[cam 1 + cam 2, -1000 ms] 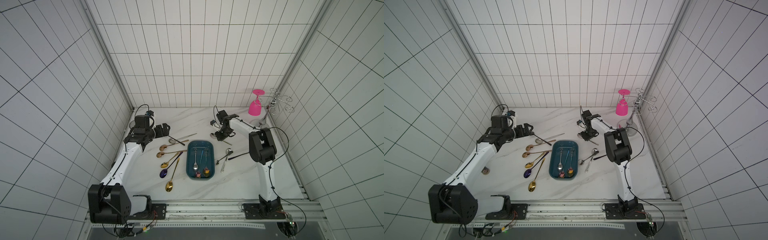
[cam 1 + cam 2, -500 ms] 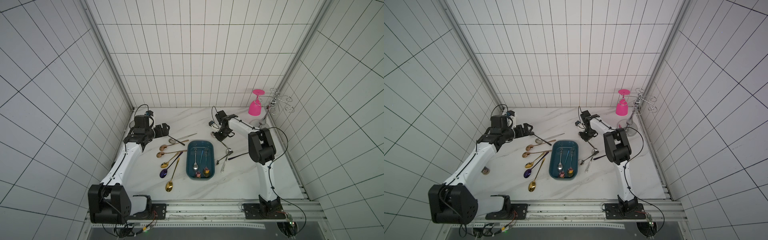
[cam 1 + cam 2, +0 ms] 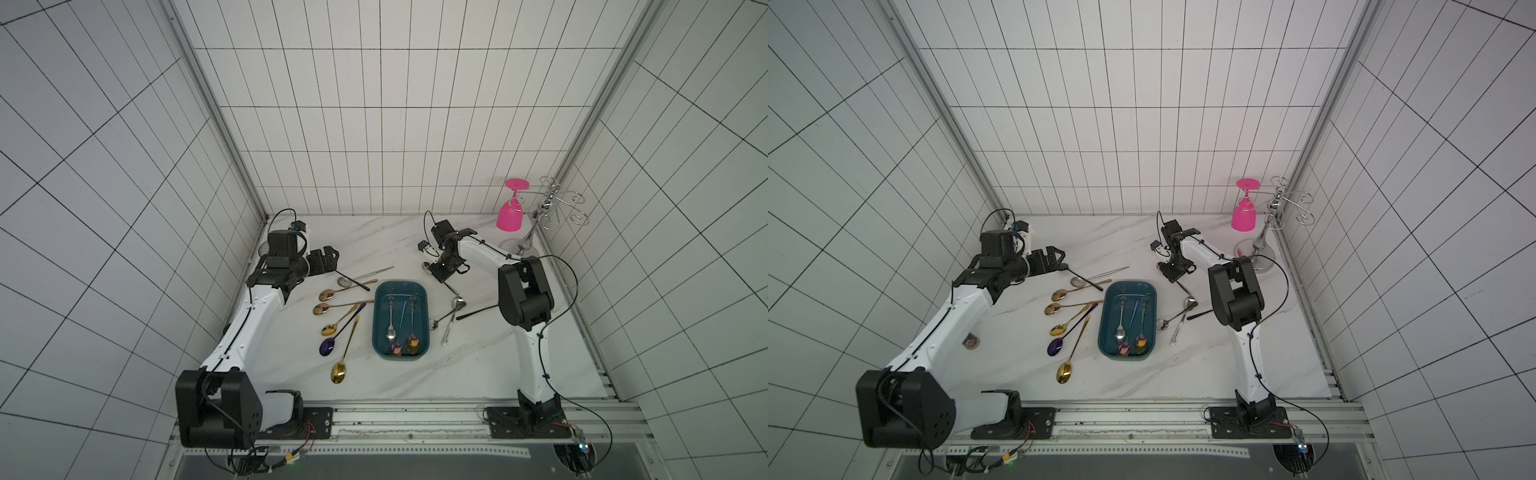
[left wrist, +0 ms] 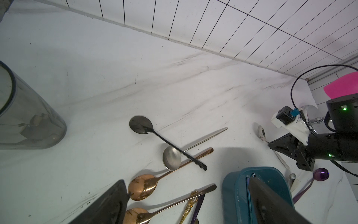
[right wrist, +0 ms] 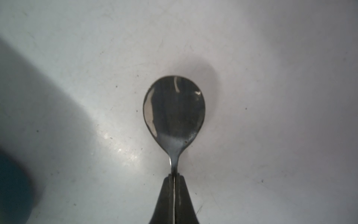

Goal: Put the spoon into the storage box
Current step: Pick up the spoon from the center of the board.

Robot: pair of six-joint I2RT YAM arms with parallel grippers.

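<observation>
- Presently I find the right fingers (image 5: 172, 186) shut tight on the neck of a silver spoon (image 5: 174, 108), just behind its bowl.
- The bowl faces up over the white surface (image 5: 271, 77). I cannot tell whether it rests there or sits just clear.
- In both top views the spoon (image 3: 426, 267) is outside the storage box (image 3: 401, 284), near its far right corner on the back-wall side. The thin handle runs on past the fingers toward the crossed spoons right of the box.
- The storage box lies flat in the middle of the surface, between the two arms. It holds three spoons (image 3: 390, 332) side by side, bowls toward the rail end.
- The left fingers (image 3: 328, 258) are spread wide and hold nothing. They are held above the far left part of the surface, pointing toward the loose spoons.
- Left of the box I count several loose spoons in copper, gold and purple. At their far end a black spoon (image 4: 166, 143) lies across the handle of a dull silver one (image 4: 171, 160).
- Right of the box, a few more spoons (image 3: 457, 301) lie crossed over each other.
- A grey cup (image 4: 29, 124) stands by the left wall, well apart from the box.
- A pink glass (image 3: 510, 214) hangs upside down from a wire rack (image 3: 555, 203) in the far right corner.
</observation>
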